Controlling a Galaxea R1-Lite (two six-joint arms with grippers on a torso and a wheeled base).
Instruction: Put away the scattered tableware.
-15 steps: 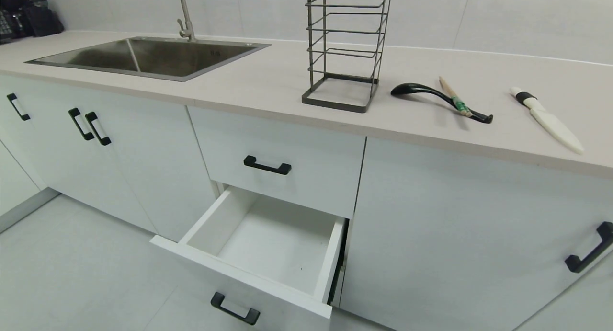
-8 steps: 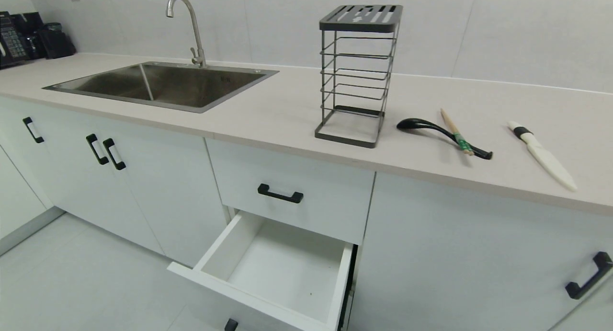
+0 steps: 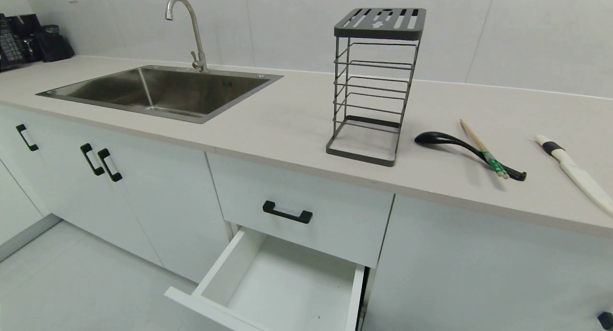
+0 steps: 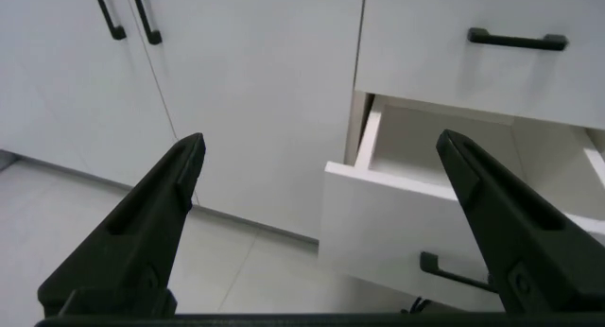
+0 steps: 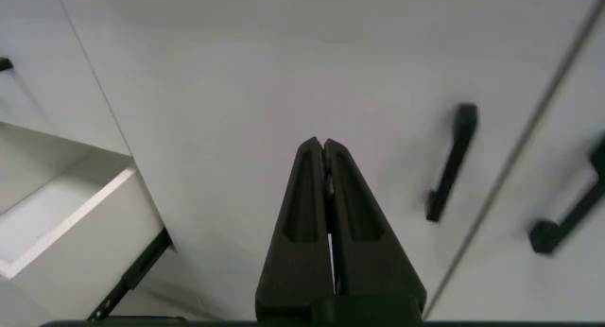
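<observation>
On the pale counter (image 3: 287, 125) lie a black ladle (image 3: 464, 146), wooden chopsticks (image 3: 481, 148) with a green band across its handle, and a white knife (image 3: 572, 170) at the far right. A dark wire rack (image 3: 373, 86) stands left of them. Below the counter an empty white drawer (image 3: 282, 285) is pulled out. My left gripper (image 4: 321, 152) is open, low in front of the cabinets, facing that drawer (image 4: 454, 199). My right gripper (image 5: 324, 152) is shut with nothing in it, before a white cabinet door (image 5: 284, 72).
A steel sink (image 3: 163, 89) with a curved tap (image 3: 191, 27) is set into the counter's left part. A shut drawer with a black handle (image 3: 287, 212) sits above the open one. Cabinet doors with black handles (image 3: 100, 161) lie to the left. Dark appliances (image 3: 28, 39) stand far left.
The whole head view has shifted: the camera rose and turned, so the counter things sit lower and the rack's top and the tap now show. The objects themselves have not moved.
</observation>
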